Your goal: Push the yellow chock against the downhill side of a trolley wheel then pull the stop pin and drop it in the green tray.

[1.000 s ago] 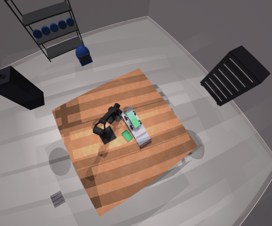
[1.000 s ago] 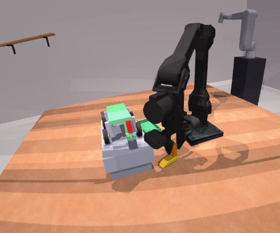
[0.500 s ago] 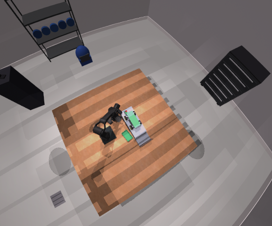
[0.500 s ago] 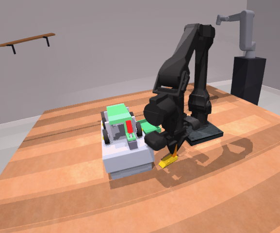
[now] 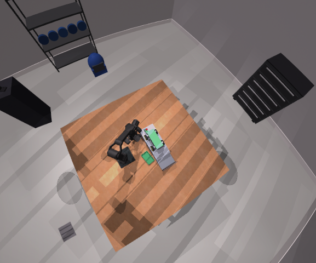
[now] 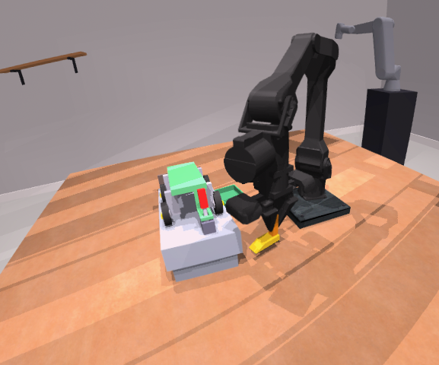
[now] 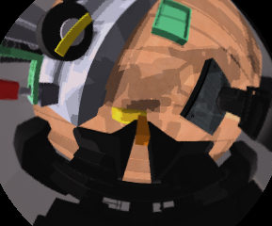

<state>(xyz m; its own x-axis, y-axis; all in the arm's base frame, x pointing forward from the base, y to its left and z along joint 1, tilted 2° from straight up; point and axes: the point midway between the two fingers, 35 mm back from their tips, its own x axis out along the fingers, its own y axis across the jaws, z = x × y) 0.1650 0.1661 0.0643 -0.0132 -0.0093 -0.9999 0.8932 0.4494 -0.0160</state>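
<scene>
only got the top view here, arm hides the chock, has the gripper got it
Observer: Yes, the gripper is shut on the chock's orange handle.
Operator: is the chock at a wheel yet
Observer: No, the yellow chock sits on the table, beside the ramp and apart from it.
Operator: pin in place
Observer: The red-headed stop pin stands at the trolley.

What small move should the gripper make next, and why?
Probably lift the chock slightly and carry it toward the ramp. The gripper is shut on its orange handle, but the chock rests on the table beside the ramp, away from the trolley wheels, and the stop pin is in place.
</scene>
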